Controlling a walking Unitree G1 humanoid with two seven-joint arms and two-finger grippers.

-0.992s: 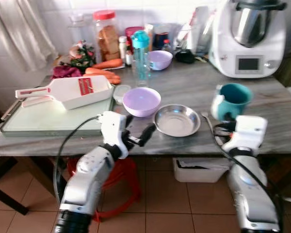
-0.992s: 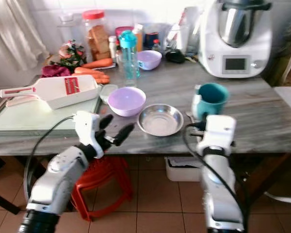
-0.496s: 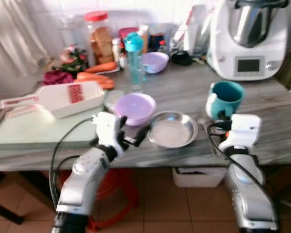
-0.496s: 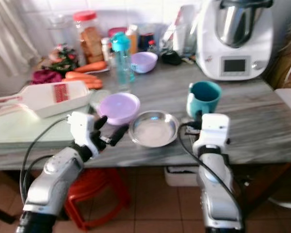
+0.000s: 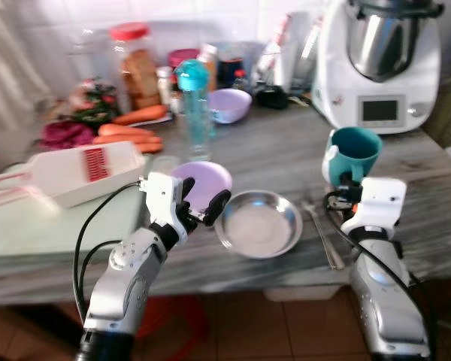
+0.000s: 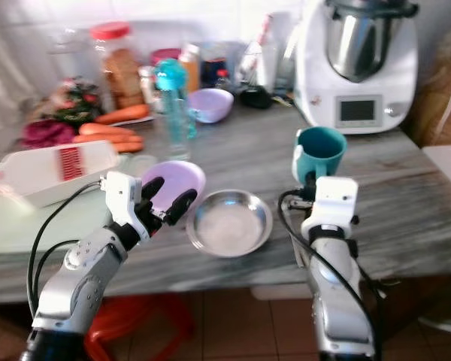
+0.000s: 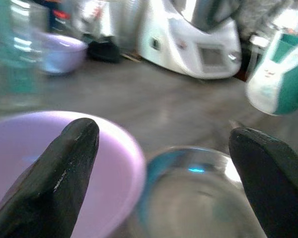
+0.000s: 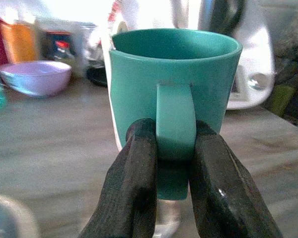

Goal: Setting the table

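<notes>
My two silver arms reach out over the near edge of a grey marbled tabletop [image 5: 428, 218]. My left claw [image 5: 199, 207] is released, its black fingers spread wide: one lies over the near rim of a lilac bowl [image 5: 203, 183], the other points toward a steel dish [image 5: 258, 223] just beside that bowl. From my left wrist, one fingertip [image 7: 72, 148] shows in front of the lilac rim and the other stands over the steel dish, with much of the dish between them.

My right claw [image 8: 171, 148] is clenched on the handle of a teal mug [image 5: 355, 153] held upright above the tabletop to the right of the steel dish. The head views hide this grip behind my white wrist housing; the right wrist view shows both fingers pinching the handle from either side. The left wrist view shows a white rabbit-like figure on the mug's side. A piece of cutlery [image 5: 323, 239] lies between dish and mug; I cannot tell which kind.

Left of the bowl rests a white slicer [image 5: 75, 171] on a pale board. Farther back stand a blue bottle [image 5: 193, 105], carrots [image 5: 131, 135], a second lilac bowl [image 5: 229, 105], a red-lidded jar [image 5: 133, 64] and a white kitchen machine [image 5: 379, 64].
</notes>
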